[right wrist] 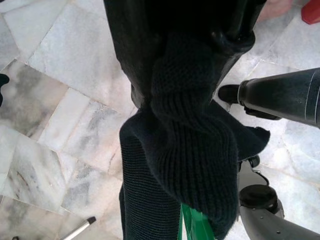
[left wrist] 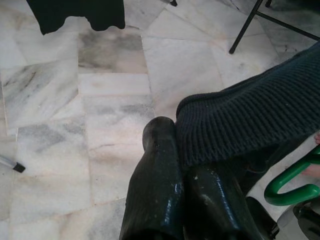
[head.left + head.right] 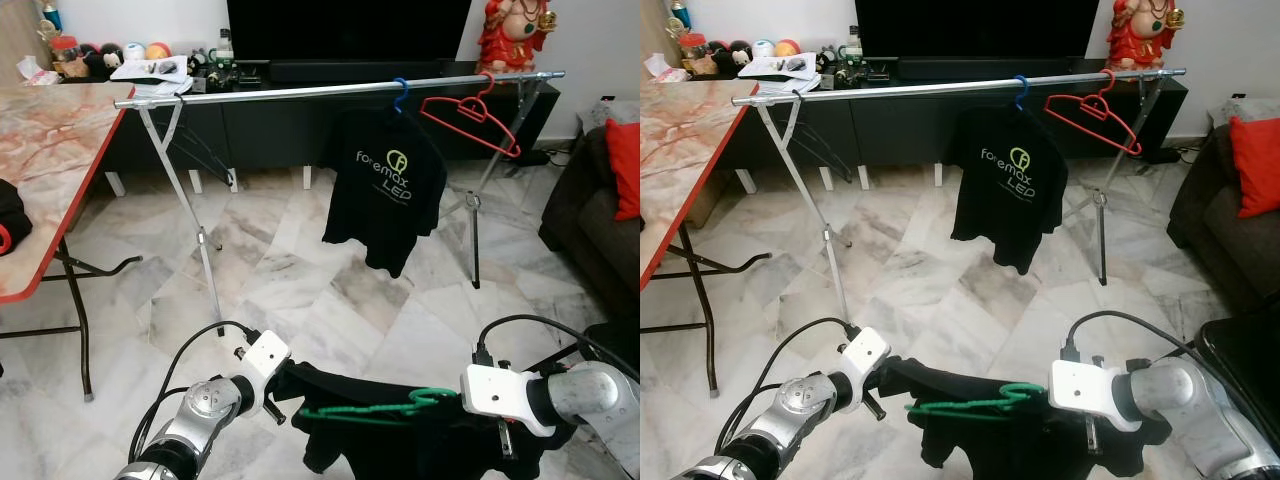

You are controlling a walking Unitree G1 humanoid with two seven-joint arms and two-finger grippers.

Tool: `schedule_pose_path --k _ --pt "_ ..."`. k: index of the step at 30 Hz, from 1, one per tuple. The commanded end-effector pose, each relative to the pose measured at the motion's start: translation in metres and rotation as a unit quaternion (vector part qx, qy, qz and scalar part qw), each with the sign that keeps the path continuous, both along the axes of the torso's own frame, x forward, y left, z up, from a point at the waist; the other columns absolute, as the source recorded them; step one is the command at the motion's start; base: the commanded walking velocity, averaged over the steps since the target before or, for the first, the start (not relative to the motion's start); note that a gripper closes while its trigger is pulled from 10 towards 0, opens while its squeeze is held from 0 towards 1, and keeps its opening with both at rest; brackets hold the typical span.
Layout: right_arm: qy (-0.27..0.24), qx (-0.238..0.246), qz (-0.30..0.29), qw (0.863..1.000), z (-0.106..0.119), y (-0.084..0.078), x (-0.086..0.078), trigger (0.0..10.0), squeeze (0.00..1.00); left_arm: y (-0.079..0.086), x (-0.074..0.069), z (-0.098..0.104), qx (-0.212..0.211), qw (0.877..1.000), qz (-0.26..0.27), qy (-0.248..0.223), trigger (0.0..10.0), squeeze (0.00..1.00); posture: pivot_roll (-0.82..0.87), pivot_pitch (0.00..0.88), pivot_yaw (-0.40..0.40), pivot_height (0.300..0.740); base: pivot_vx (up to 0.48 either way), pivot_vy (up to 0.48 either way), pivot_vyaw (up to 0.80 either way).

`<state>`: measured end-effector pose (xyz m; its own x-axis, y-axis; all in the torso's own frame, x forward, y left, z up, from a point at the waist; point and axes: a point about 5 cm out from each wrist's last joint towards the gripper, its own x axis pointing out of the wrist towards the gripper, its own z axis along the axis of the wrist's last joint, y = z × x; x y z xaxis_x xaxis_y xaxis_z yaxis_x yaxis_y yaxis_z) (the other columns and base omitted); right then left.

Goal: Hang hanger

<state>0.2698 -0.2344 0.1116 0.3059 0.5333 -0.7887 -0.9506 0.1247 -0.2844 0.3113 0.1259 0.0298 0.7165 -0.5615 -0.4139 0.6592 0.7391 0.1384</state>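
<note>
Both grippers, left gripper [image 3: 272, 392] and right gripper [image 3: 505, 435], pinched the dark garment [image 3: 400, 440] taut on its green hanger [image 3: 375, 408], seemingly readying it for the rail [image 3: 300, 92].

Green hanger [image 3: 375, 409] lies level inside dark knit garment [image 3: 420, 440].

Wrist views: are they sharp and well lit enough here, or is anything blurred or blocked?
Left wrist view: evenly lit, floor tiles sharp, the close black fingers soft with small glare spots. Right wrist view: bright, but the dark knit garment blocks the middle; its weave is crisp.
</note>
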Motion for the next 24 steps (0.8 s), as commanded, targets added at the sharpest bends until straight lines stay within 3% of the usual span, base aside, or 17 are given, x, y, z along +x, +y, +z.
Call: schedule_pose_path --k 1,6,8,16,19,24 --pt "-0.018 -0.030 -0.005 0.999 0.003 -0.008 0.004 0.0 0.00 0.007 -0.001 -0.002 0.015 1.000 0.008 0.006 0.0 0.00 -0.10 0.098 0.002 0.740 0.000 0.000 0.00" --pt "-0.061 -0.028 -0.024 0.997 0.007 -0.011 0.013 0.0 0.00 0.008 -0.002 -0.004 0.027 1.000 0.003 0.008 0.0 0.00 -0.09 0.099 0.002 0.740 0.000 0.000 0.00" --pt "-0.083 0.001 -0.041 0.996 0.013 -0.009 0.019 0.0 0.00 0.008 -0.004 -0.007 0.034 0.999 -0.004 0.014 0.0 0.00 -0.10 0.102 0.002 0.740 0.000 0.000 0.00" --pt "-0.088 0.033 -0.048 0.994 0.016 -0.006 0.021 0.0 0.00 0.008 -0.008 -0.012 0.051 0.998 -0.017 0.020 0.0 0.00 -0.10 0.105 0.001 0.740 0.000 0.000 0.00" --pt "-0.079 0.013 -0.042 0.996 0.010 -0.008 0.018 0.0 0.00 0.007 -0.009 -0.012 0.055 0.998 -0.020 0.020 0.0 0.00 -0.10 0.107 0.002 0.740 0.000 0.000 0.00" --pt "-0.075 0.046 -0.043 0.995 0.013 -0.004 0.017 0.0 0.00 0.009 -0.010 -0.014 0.074 0.997 -0.028 0.018 0.0 0.00 -0.10 0.109 0.003 0.740 0.000 0.000 0.00"
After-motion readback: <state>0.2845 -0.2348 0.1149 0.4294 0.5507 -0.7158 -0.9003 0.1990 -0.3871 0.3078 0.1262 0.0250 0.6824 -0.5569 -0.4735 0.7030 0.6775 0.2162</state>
